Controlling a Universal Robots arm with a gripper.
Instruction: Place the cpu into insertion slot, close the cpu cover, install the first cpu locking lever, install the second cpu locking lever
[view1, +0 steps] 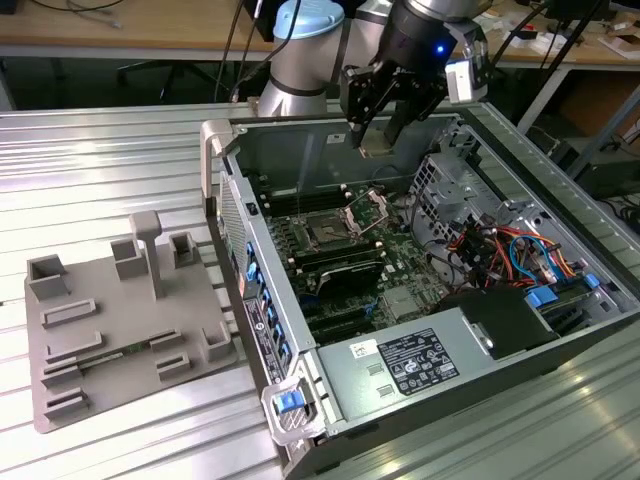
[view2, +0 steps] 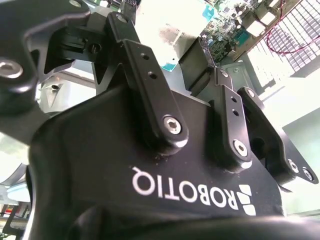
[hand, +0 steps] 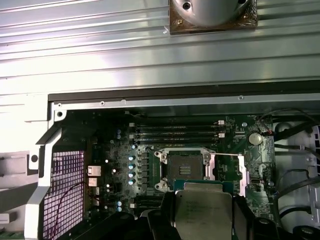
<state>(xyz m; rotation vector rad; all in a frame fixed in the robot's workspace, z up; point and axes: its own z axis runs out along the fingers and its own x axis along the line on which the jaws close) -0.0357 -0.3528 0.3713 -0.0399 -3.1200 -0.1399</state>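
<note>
My gripper (view1: 380, 138) hangs over the far part of the open computer case and is shut on the cpu (view1: 377, 150), a small silvery square chip. In the first wrist view the cpu (hand: 202, 212) sits between the dark fingers (hand: 162, 220), above the green board. The insertion slot (hand: 184, 166) lies bare just beyond it, a dark square recess with a silvery rim. The cpu cover (hand: 226, 172) stands swung open at the slot's side. In the exterior view the insertion slot (view1: 328, 233) is below the gripper, toward the exterior view's left, with the cpu cover (view1: 368, 207) raised beside it.
The case walls (view1: 232, 175) ring the board. Long black memory sticks (hand: 175, 131) run beside the slot. Red and blue cables (view1: 505, 250) and a power supply (view1: 420, 360) fill the case's near right. A grey fixture tray (view1: 120, 330) lies on the ribbed metal table (view1: 90, 160).
</note>
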